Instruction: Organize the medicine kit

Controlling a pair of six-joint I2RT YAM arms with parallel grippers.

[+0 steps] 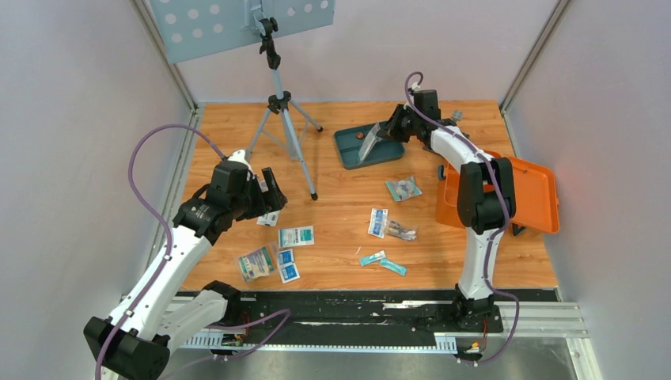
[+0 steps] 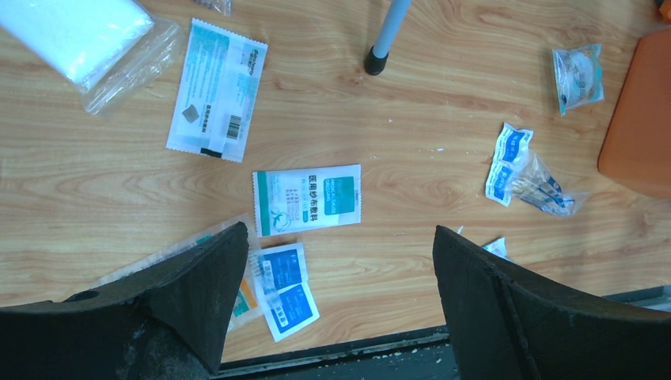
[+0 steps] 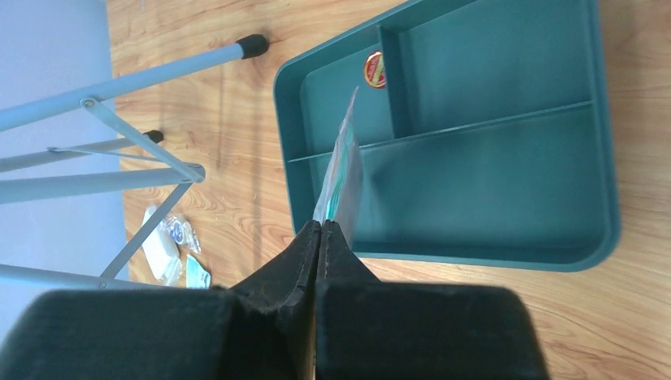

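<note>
The orange medicine kit lies on the right of the table, partly behind my right arm; its edge also shows in the left wrist view. My right gripper is shut on a thin clear plastic packet, held edge-on above the dark teal divided tray. A small red round item sits in one tray compartment. My left gripper hovers open above loose packets, holding nothing. Below it lie a white-and-teal dressing packet and two blue sachets.
A tripod stands at the back left, one foot near the packets. More packets lie about: a long white one, a clear bag with a white pad, several in the middle.
</note>
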